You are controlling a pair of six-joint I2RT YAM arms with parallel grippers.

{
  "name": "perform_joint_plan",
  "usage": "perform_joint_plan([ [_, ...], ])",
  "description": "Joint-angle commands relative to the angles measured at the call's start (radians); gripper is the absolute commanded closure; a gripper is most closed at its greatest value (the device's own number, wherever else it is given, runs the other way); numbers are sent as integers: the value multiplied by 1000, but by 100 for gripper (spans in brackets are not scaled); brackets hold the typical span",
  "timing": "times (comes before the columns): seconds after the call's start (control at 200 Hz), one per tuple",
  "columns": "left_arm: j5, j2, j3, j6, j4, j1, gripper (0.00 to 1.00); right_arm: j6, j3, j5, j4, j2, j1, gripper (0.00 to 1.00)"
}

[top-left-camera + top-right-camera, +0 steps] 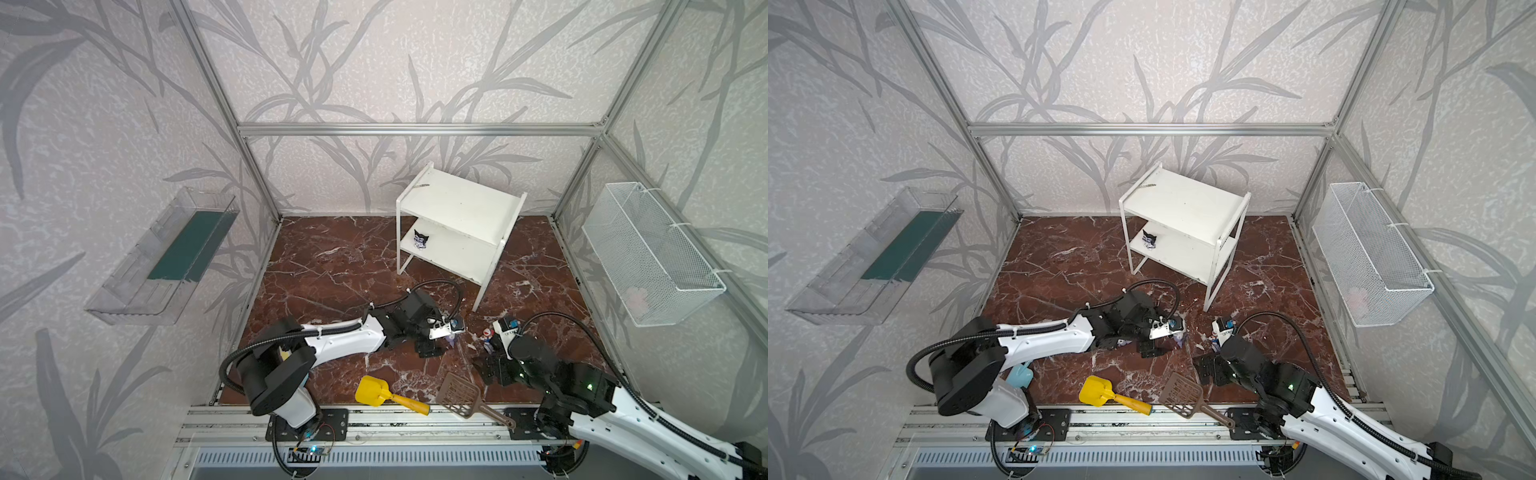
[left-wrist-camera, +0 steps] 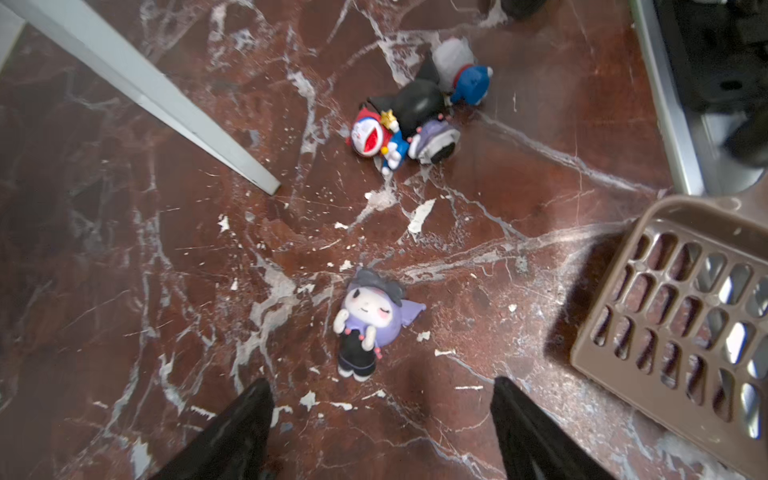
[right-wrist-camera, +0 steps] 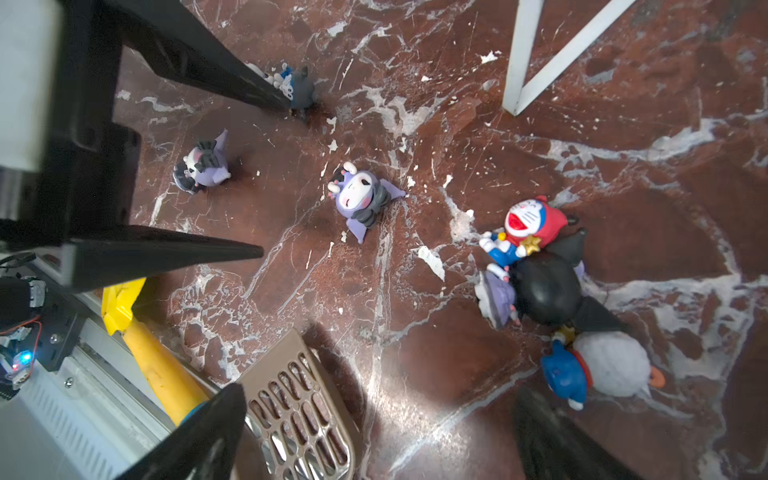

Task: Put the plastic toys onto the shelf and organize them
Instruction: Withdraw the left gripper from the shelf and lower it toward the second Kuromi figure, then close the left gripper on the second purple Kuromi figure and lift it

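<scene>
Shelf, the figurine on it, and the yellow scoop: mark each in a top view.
shelf (image 1: 461, 199): in a top view, upper board.
figurine (image 1: 421, 240): in a top view, dark head.
yellow scoop (image 1: 372, 390): in a top view, bowl.

1. shelved figurine (image 1: 420, 240), lower tier of the shelf (image 1: 457, 199): too small in both top views; I read only dark and white.
2. grey-headed figurine (image 3: 301, 89): half hidden behind a finger of the left gripper (image 3: 274, 178), right wrist view.
3. black-headed figurine (image 3: 548, 291): face turned from both wrist cameras.
4. brown slotted scoop (image 2: 681, 316): cut by the left wrist view's edge.
5. pale blue thing (image 1: 1021, 374) behind the left arm (image 1: 967, 374): mostly covered; I cannot name it.
6. pinkish shape (image 1: 636, 299) in the wire basket (image 1: 648, 232): blurred by mesh.
</scene>
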Motion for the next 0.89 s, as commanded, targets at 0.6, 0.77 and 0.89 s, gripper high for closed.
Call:
perform_joint_plan([
  [0.6,-38,284,302,270,-248,-12,27,33,-36,-28,-29,-81,6,1],
  [0.77,-46,322,352,294,-308,-10,36,30,-38,-32,-29,-90,6,1],
  [0.89,-46,334,368,303,-351,-9,39,29,-40,-33,-26,-93,6,1],
])
